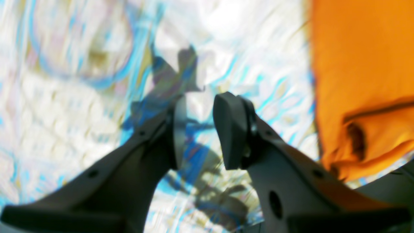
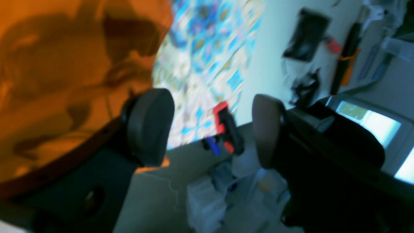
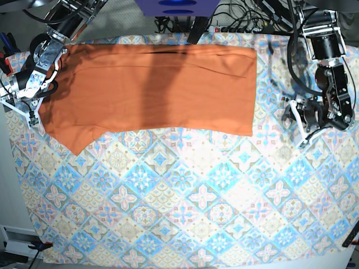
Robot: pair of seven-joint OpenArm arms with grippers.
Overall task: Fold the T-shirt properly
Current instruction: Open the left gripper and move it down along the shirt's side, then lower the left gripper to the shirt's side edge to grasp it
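The T-shirt point(image 3: 151, 89) is plain burnt-orange fabric, lying flat across the upper part of the base view as a wide, folded band. Its lower left corner juts downward in a point, with slight creases near the top edge.

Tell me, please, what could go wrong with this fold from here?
The shirt lies half-folded along the table's far edge, one sleeve still poking out at its lower corner. A fold now could trap that sleeve crooked. The left gripper hangs over bare cloth, off the shirt, so closing there would grab only the tablecloth.
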